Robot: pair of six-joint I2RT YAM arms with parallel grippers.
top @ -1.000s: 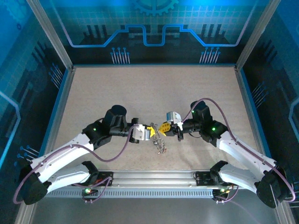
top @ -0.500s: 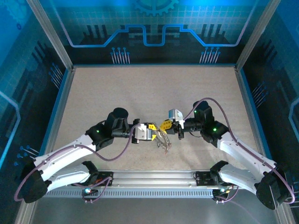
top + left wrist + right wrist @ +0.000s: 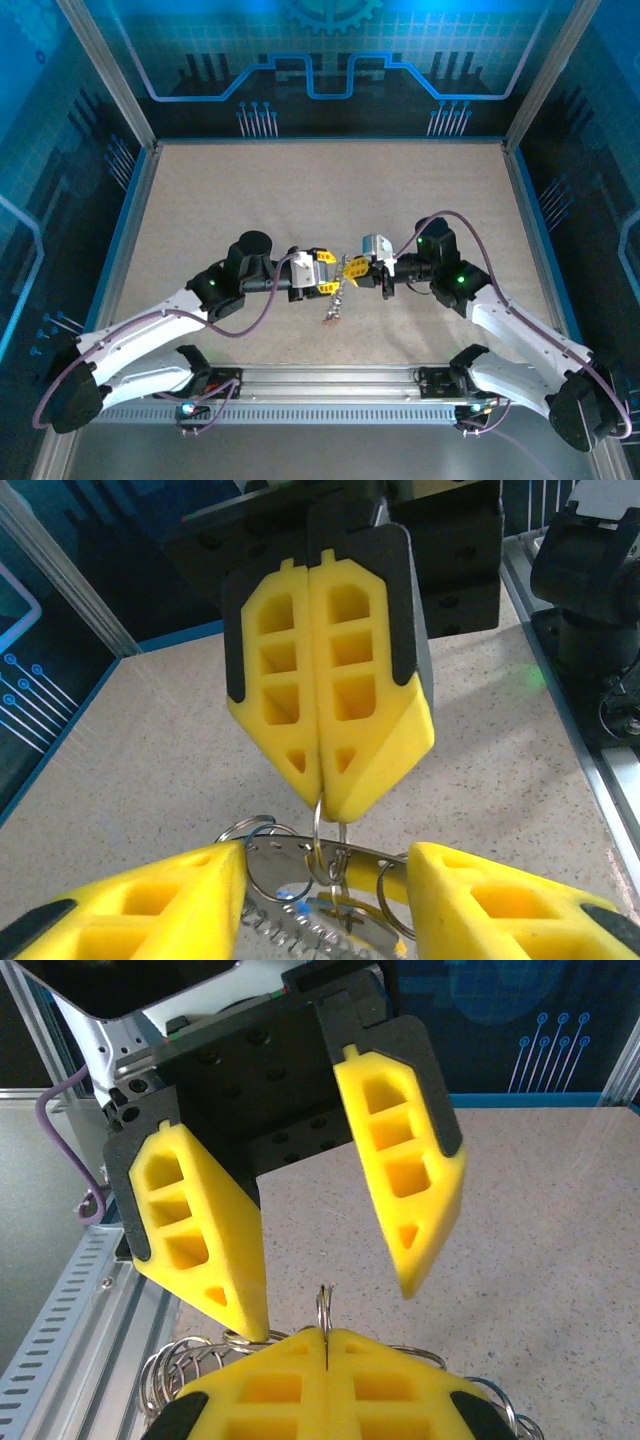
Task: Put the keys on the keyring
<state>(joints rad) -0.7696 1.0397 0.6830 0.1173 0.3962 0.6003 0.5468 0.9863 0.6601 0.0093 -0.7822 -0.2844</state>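
Right tool (image 3: 352,269) pinches keyring (image 3: 337,299); left tool (image 3: 326,272) spread

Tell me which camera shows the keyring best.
Left wrist: the keyring is close and large, pinched by the right gripper. Right wrist catches its loops at the frame's bottom; top external shows it tiny and far off.

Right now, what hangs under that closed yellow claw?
A thin silver wire ring, pinched by the shut right claw, above a tangled bundle of silver metal rings. The ring's top is hidden between the pads.
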